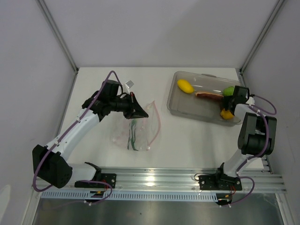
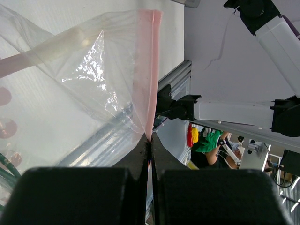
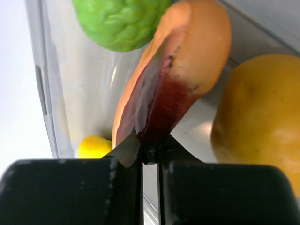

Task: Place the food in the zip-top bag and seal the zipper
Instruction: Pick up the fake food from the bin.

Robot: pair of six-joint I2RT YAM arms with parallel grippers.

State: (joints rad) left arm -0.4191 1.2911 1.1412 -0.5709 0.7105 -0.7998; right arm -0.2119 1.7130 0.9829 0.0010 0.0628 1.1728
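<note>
Gripping meat slice [image 3: 173, 79] end-on, right hand [image 3: 150, 152] clenched, its length along tray [image 1: 174, 101]; left hand [image 2: 150, 140] pinching zipper [image 2: 147, 61]

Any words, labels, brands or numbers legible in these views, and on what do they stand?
None can be read.
The tag is too small to tell whether it bears print.
The bag, tray and meat slice show no lettering.
</note>
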